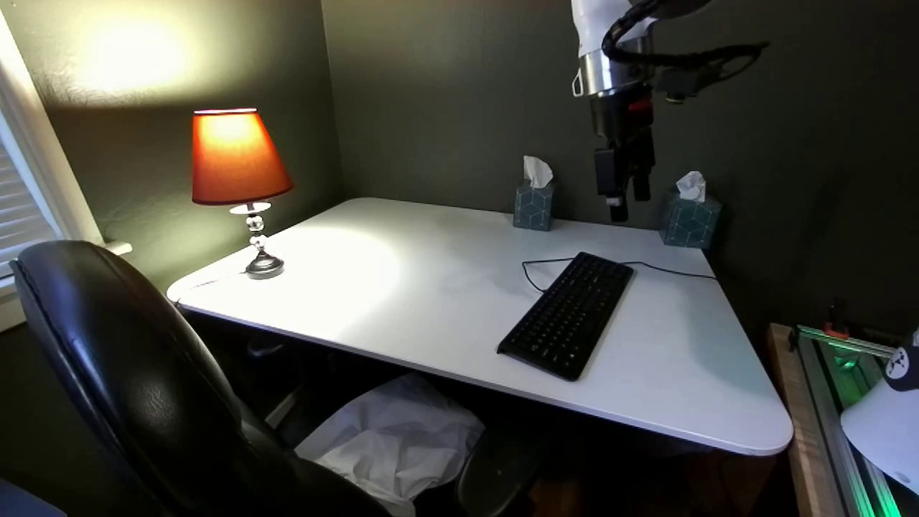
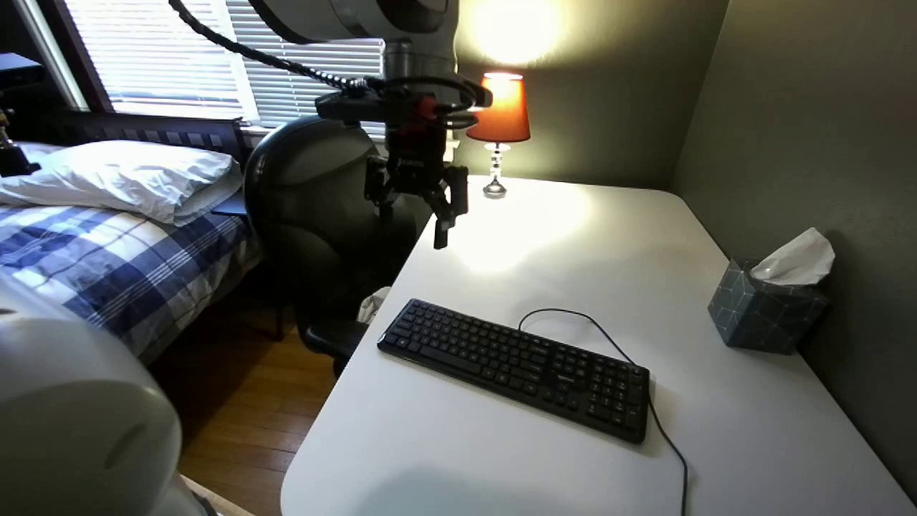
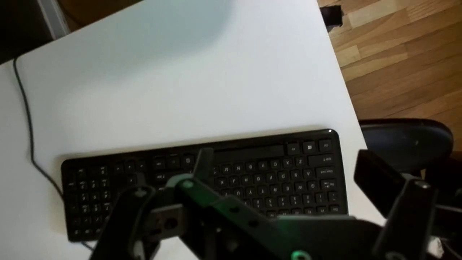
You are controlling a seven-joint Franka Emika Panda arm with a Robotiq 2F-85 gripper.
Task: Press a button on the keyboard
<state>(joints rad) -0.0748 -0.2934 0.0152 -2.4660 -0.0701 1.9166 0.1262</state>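
Note:
The black keyboard [image 1: 571, 316] lies flat on the white desk, its cable running off one end. It also shows in an exterior view [image 2: 512, 365] with its keys facing up. In the wrist view the keyboard [image 3: 267, 177] spans the lower half, and its letters appear upside down. My gripper [image 1: 629, 202] hangs pointing down, well above the desk and apart from the keyboard. In an exterior view the gripper [image 2: 414, 223] has its two fingers spread with nothing between them. In the wrist view the gripper's fingers [image 3: 287, 162] are wide apart and hide part of the keys.
Two tissue boxes [image 1: 533, 206] [image 1: 691, 219] stand at the desk's wall side. A lamp [image 1: 264, 264] with an orange shade stands at the far end. A black office chair [image 1: 143, 388] is at the desk edge [image 1: 445, 368]. The thin cable [image 2: 670, 437] lies across the desk.

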